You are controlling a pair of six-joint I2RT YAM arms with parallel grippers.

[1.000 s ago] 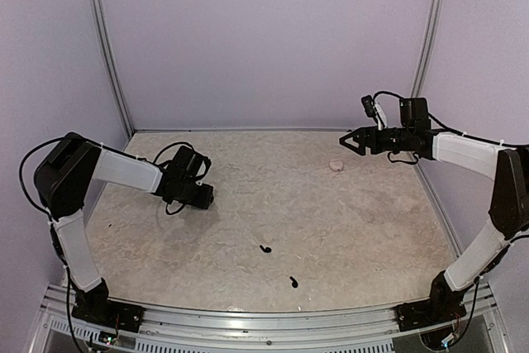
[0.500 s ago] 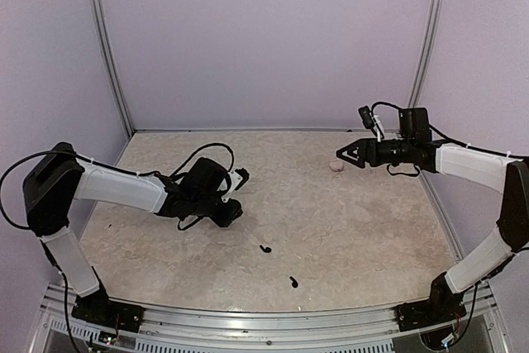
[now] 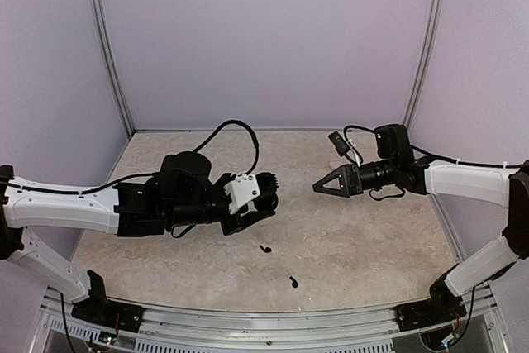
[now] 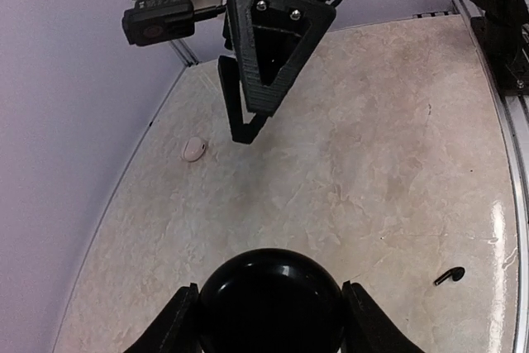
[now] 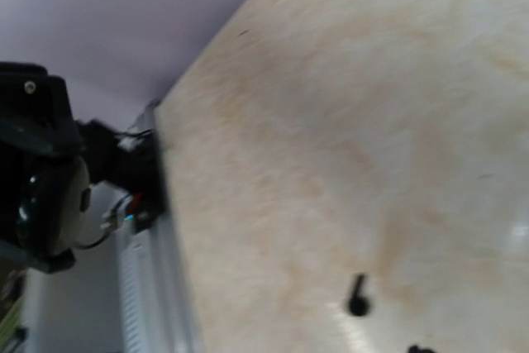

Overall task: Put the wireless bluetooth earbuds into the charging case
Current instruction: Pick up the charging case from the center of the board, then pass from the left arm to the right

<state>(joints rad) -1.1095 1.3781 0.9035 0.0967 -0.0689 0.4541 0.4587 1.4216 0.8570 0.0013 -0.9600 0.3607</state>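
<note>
Beige marbled table point(image 3: 355, 229), lilac walls point(image 3: 264, 39); 2 earbuds point(image 3: 264, 249) lying loose.

The overhead camera is looking down from above and behind the arm bases toward the back wall, taking in the whole counter point(image 3: 364, 229) from well back. The left wrist camera is sitting close behind the charging case point(image 4: 271, 299), facing across the counter at the right gripper point(image 4: 246, 130). The right wrist camera, blurred, is tilting down at the strip beside the front rail point(image 5: 165, 303). All three are catching the earbuds' point(image 3: 264, 249) patch of counter.
</note>
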